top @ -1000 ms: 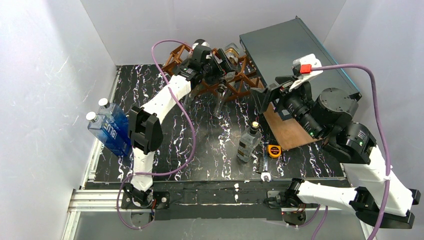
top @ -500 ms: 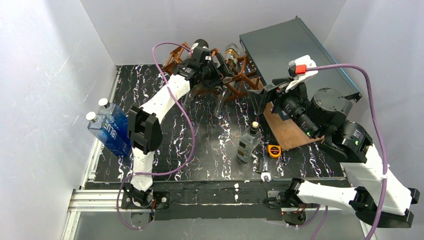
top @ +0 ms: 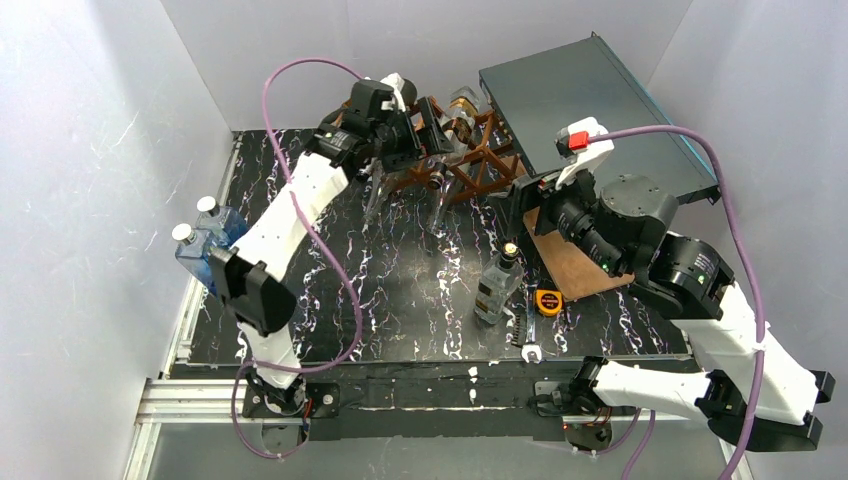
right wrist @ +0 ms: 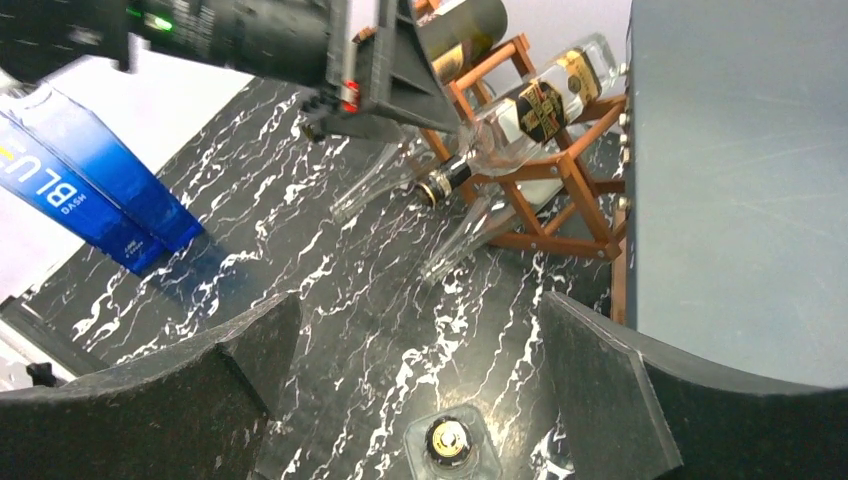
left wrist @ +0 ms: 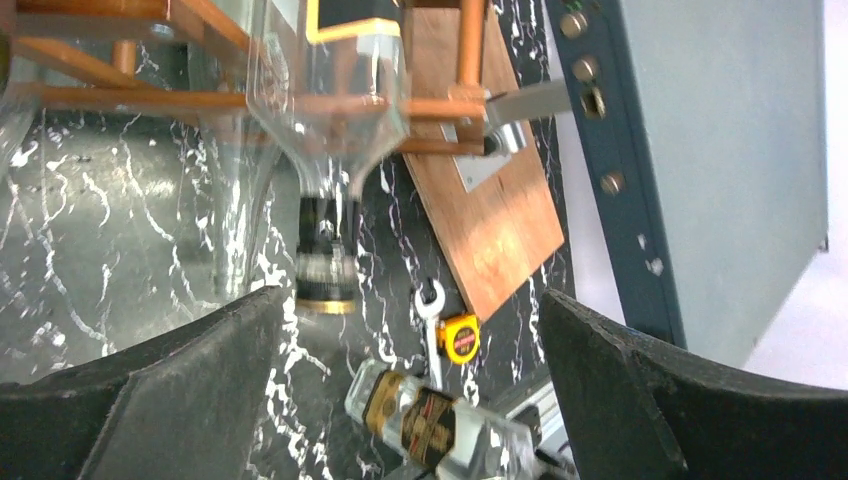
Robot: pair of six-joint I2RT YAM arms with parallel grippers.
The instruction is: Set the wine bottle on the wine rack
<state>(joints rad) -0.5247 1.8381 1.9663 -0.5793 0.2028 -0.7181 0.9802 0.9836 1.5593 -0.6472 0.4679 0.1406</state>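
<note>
On the table [top: 330, 262] — one wine rack [top: 488, 158], two blue bottles [top: 203, 250], one upright bottle [top: 497, 285].

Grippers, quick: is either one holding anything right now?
Left gripper: open, holding nothing.
Right gripper: open, holding nothing.

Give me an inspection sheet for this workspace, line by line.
Surface: black marbled table, white-veined.
Job's things: wine rack at the far edge, stored bottles lying in it; clear bottle upright on the table, not racked.
Clutter: blue bottles at left edge; tape measure, wrench, wooden board at right.
Grippers: left gripper open, empty, by the rack; right gripper open, empty, near the clear bottle.
Cables: purple cable looping from each arm.
Surroundings: white walls; dark grey panel far right.
</note>
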